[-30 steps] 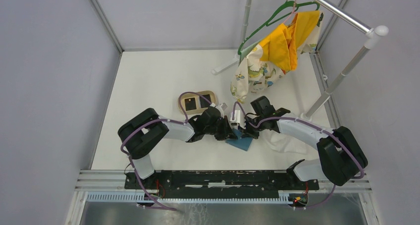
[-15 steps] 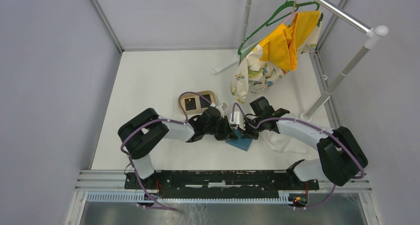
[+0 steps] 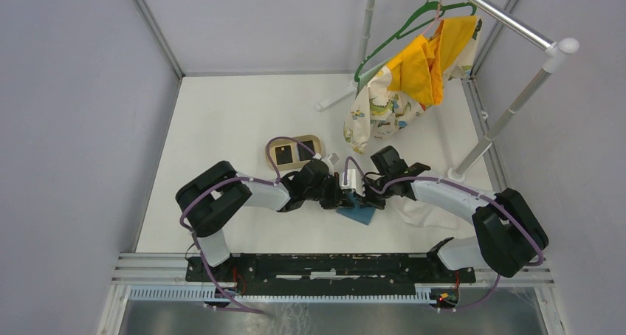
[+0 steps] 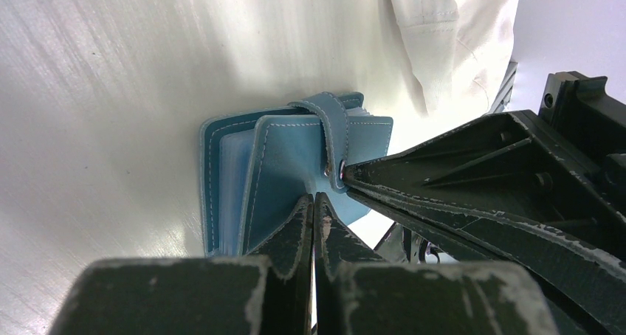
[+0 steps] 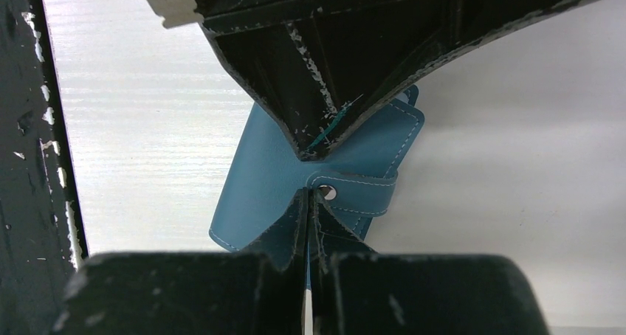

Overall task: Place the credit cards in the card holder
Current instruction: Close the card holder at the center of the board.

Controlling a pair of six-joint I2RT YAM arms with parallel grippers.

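Note:
The blue card holder (image 3: 360, 212) lies tilted on the table between both arms, its strap still snapped. My left gripper (image 3: 344, 197) is shut, its tips pressing on the front cover (image 4: 288, 154); a teal scuff mark shows on its finger in the right wrist view. My right gripper (image 3: 363, 195) is shut on the strap's end beside the round snap (image 5: 327, 192). The two grippers (image 4: 314, 198) (image 5: 310, 195) meet tip to tip over the card holder (image 5: 255, 195). Two black credit cards (image 3: 283, 156) (image 3: 308, 147) lie in the tan tray (image 3: 295, 138) behind the left gripper.
A white cloth (image 3: 424, 211) lies right of the card holder, under the right arm, and shows as a cuff (image 4: 450, 40) in the left wrist view. A clothes rack (image 3: 517, 99) with a green hanger and yellow garment (image 3: 424, 62) stands at the back right.
The right gripper has edged slightly left, closer to the left gripper. The card holder and the left arm have hardly moved.

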